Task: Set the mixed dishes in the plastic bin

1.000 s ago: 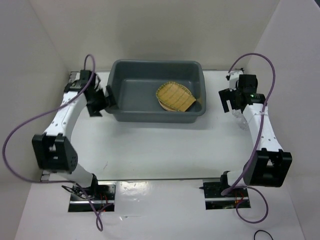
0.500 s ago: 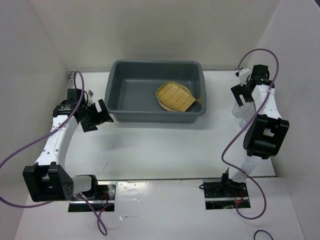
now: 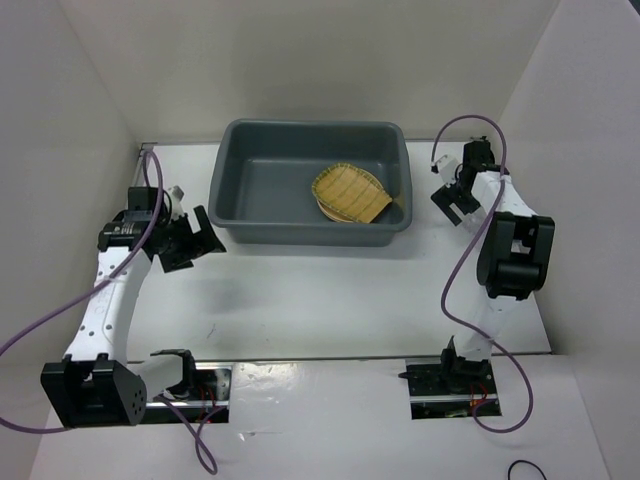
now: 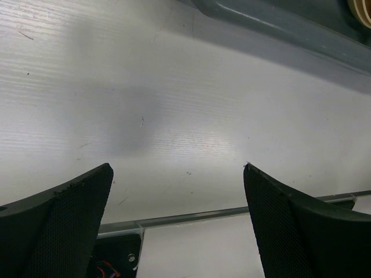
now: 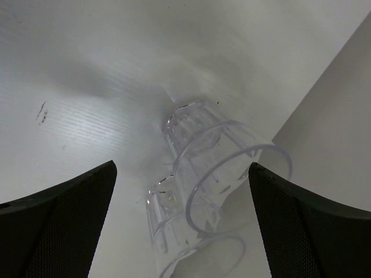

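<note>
The large dark grey rectangular plastic bin (image 3: 230,190) sits at the far middle of the white table (image 3: 320,300). Inside it, towards its right end, lies the yellow ribbed fan-shaped tray (image 3: 350,192). It rests on a round tan-orange plate (image 3: 322,208) whose rim shows along the tray's left edge and again at its right; from here I cannot tell how many plates are stacked under it. The left gripper (image 4: 177,169) hangs over bare table just off the bin's near left corner, its two black fingers (image 4: 69,214) spread wide with nothing between them, and the bin's grey wall runs across the top of its wrist view. The right gripper (image 5: 181,168) is out beyond the bin's right end, jaws equally wide apart and gripping nothing. Below it are two clear plastic cups (image 5: 203,142), close together on the table near the white side wall (image 5: 330,133); whether they stand or lie I cannot make out.
</note>
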You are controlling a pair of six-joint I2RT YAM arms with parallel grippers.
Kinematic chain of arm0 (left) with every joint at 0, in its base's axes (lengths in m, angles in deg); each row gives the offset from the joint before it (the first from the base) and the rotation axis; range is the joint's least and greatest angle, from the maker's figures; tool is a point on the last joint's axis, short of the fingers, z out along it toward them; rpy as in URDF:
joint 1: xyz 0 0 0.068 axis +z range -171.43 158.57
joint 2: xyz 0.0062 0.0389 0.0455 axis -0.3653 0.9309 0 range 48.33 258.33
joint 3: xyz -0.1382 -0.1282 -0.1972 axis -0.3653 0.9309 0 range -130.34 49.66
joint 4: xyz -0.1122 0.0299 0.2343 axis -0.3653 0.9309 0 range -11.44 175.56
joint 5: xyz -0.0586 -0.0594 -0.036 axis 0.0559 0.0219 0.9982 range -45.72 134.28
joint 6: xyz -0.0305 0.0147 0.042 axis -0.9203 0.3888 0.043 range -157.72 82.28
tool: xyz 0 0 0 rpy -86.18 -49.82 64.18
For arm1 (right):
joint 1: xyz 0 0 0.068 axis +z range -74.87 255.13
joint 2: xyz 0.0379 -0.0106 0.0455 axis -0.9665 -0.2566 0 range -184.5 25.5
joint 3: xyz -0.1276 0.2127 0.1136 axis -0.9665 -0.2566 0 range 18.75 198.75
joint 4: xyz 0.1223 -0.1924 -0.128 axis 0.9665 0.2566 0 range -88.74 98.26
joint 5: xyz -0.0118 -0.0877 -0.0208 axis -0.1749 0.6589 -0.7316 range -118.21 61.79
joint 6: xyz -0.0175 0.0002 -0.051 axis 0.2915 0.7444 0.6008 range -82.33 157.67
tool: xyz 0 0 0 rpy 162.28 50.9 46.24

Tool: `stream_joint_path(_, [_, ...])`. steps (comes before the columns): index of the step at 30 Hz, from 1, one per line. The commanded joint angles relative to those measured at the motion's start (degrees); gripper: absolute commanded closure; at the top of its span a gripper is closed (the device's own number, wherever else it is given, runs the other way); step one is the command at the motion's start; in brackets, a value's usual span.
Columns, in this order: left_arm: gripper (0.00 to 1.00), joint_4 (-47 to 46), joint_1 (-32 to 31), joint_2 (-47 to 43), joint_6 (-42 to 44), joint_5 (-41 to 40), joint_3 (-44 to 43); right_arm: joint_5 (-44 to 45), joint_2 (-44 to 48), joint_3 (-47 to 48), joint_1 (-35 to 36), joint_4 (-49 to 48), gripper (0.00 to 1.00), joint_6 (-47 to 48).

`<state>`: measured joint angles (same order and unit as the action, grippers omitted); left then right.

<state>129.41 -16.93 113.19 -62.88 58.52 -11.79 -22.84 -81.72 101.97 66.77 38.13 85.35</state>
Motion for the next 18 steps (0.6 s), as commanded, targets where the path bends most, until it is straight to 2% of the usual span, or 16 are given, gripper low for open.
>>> stream_joint_path(1, [0.0,1.5,0.9,-1.8,1.8,0.6,0.6,2.5,-2.0,1.2,-0.3,-4.6,0.01,0.6])
stream_joint_path(7, [0.0,0.9,0.9,-2.4,1.8,1.3,1.8,3.2,-5.6,2.4,-0.9,-5.1,0.01,0.0])
stream_joint_path(11, [0.0,-0.5,0.9,-2.9,1.8,2.4,1.8,2.6,-6.9,2.4,-0.9,-5.1,0.1,-0.5])
stream_joint_path(14, [0.0,-0.5,0.9,-3.4,2.4,2.9,2.3,1.5,-7.5,2.4,-0.9,-4.6,0.34,-0.5])
stream_joint_path(15, [0.0,-0.5,0.9,-3.4,3.0,3.4,2.3,1.5,-7.5,2.4,-0.9,-4.6,0.46,-0.5])
stream_joint_path(17, [0.0,-1.0,0.9,-3.4,3.0,3.4,2.3,1.5,-8.1,2.9,-0.9,-4.0,0.65,-1.9])
stream_joint_path(18, [0.0,-1.0,0.9,-3.4,3.5,3.4,2.3,1.5,-8.1,3.4,-1.4,-3.4,0.91,-1.9])
